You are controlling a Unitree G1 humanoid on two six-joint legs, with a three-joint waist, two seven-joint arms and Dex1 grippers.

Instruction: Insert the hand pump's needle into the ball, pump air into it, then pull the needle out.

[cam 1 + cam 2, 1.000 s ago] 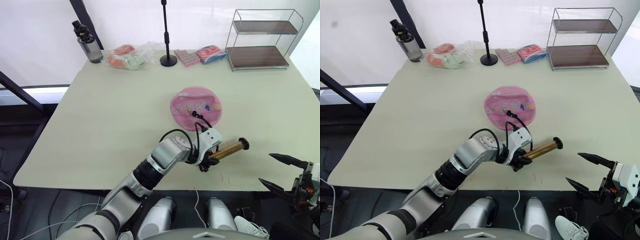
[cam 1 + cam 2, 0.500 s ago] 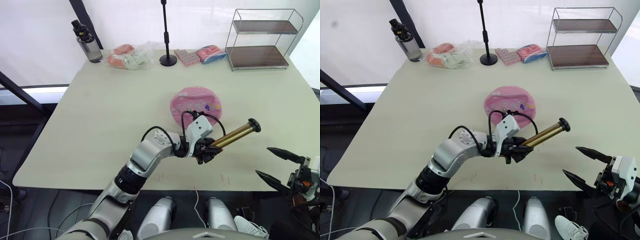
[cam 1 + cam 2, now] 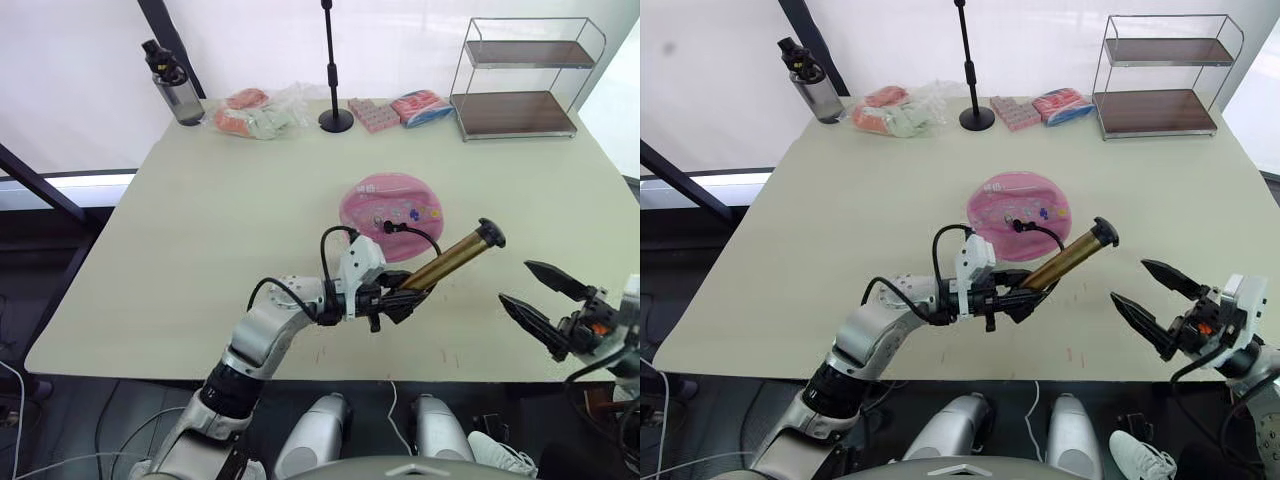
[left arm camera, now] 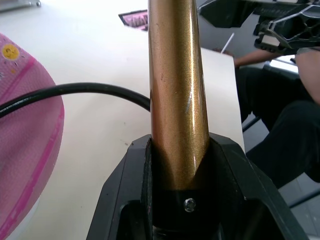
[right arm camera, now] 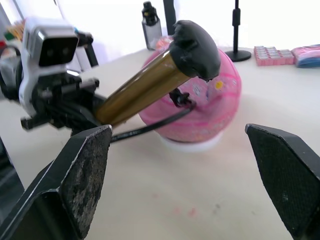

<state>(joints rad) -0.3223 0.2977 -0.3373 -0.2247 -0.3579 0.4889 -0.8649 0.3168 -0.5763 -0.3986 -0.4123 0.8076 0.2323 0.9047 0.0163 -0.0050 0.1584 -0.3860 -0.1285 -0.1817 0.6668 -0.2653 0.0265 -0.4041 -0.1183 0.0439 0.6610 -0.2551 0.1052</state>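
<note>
The left arm reaches forward over the pale beige table [image 3: 200,230], forearm nearly level, and the left gripper [image 3: 398,303] has its black fingers clamped on the lower end of the slim bronze-gold hand pump [image 3: 450,259]. The pump tilts up off the table, its black-capped far end pointing toward two o'clock. A thin black hose [image 3: 415,230] loops from the pump to the flattish pink rubber ball with small printed pictures [image 3: 391,213], which lies at twelve o'clock from the gripper, near the table's middle. The right gripper [image 3: 537,297] hovers at three o'clock from the pump, inside the table's near edge, its two black fingers spread wide and pointing toward the pump.
</note>
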